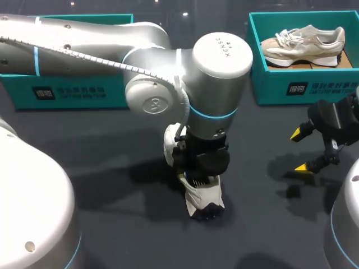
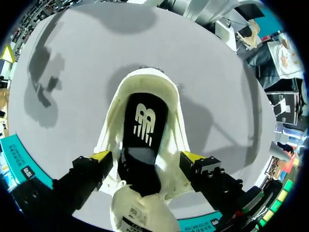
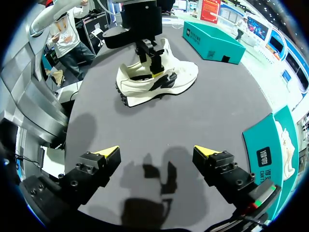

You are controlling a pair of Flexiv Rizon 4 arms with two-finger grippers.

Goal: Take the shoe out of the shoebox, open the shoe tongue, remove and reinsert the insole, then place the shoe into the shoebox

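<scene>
Where the head view shows two shoes, the white shoe (image 1: 203, 203) lies centre, the beige shoe (image 1: 303, 46) in the upper-right shoebox (image 1: 269, 84). Left wrist view: left gripper (image 2: 146, 157) clamps the white shoe. Right wrist view: right gripper (image 3: 157, 153) spread wide, empty.

The shoe (image 3: 178, 79) is white. Its insole (image 2: 140, 162) is black with white stripes. The shoebox (image 1: 269, 78) is teal, the worktop (image 1: 112, 162) dark grey.

Print on boxes, arm, insole
Dark characters beside a dark square mark front the upper-left box (image 1: 67, 92) and upper-right box (image 1: 305, 88); small letters on the arm cap (image 1: 224, 51); white logo on the insole (image 2: 145, 123) of the shoe (image 2: 176, 125).
</scene>
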